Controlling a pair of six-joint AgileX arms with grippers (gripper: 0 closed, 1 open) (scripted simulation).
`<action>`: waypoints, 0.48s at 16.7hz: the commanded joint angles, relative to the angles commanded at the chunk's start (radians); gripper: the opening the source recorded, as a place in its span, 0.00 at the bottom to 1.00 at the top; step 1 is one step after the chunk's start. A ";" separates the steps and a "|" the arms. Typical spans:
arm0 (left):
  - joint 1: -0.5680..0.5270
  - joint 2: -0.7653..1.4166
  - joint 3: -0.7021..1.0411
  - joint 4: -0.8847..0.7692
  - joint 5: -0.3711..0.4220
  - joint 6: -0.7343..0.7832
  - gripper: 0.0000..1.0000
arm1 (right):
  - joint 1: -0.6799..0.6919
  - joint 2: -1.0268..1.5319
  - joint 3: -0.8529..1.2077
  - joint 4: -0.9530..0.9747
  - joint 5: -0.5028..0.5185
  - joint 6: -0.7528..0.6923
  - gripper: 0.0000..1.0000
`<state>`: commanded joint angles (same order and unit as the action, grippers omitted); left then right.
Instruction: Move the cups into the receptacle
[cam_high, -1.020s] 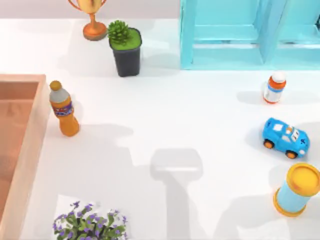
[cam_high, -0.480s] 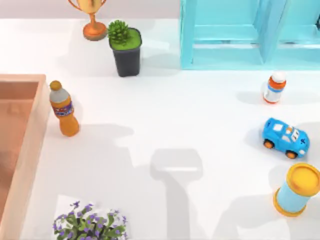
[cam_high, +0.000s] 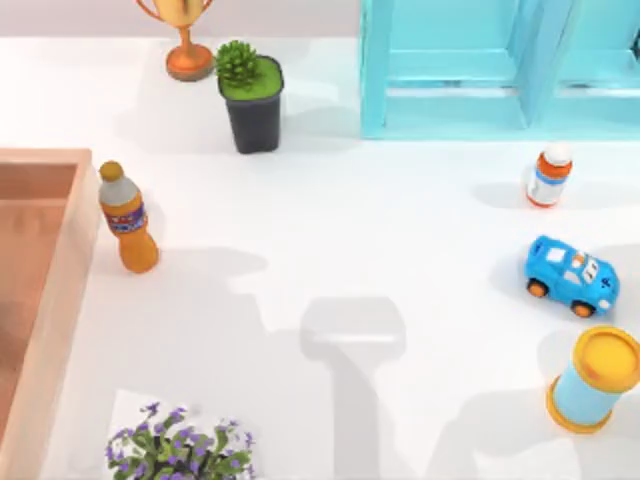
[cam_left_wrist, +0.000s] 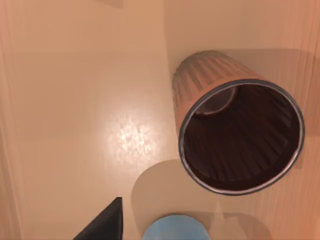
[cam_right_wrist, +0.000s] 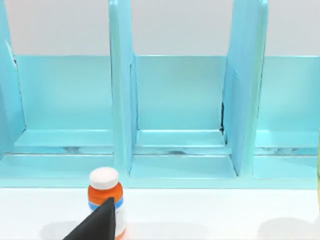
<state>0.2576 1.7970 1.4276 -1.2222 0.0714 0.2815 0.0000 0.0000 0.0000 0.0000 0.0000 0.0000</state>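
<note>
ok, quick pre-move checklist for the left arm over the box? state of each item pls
1. Brown cup in the box: ok, it stands upright on the box floor, up against a wall in the left wrist view.
2. Blue cup in the box: cannot tell, just its edge shows below the left wrist camera, next to the brown cup.
3. Left gripper empty: cannot tell, one dark fingertip shows.
4. No cups left on the table: ok, the top view has the orange bottle, toy car and yellow-lidded cylinder, no cup.
5. Right arm parked: ok, its wrist view faces the turquoise shelf and a pill bottle.
</note>
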 joint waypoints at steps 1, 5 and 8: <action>-0.002 0.000 0.000 0.000 0.000 0.000 1.00 | 0.000 0.000 0.000 0.000 0.000 0.000 1.00; 0.001 0.010 0.075 -0.075 -0.001 -0.003 1.00 | 0.000 0.000 0.000 0.000 0.000 0.000 1.00; 0.000 0.023 0.227 -0.209 0.000 -0.003 1.00 | 0.000 0.000 0.000 0.000 0.000 0.000 1.00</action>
<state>0.2575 1.8199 1.6551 -1.4309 0.0711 0.2781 0.0000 0.0000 0.0000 0.0000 0.0000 0.0000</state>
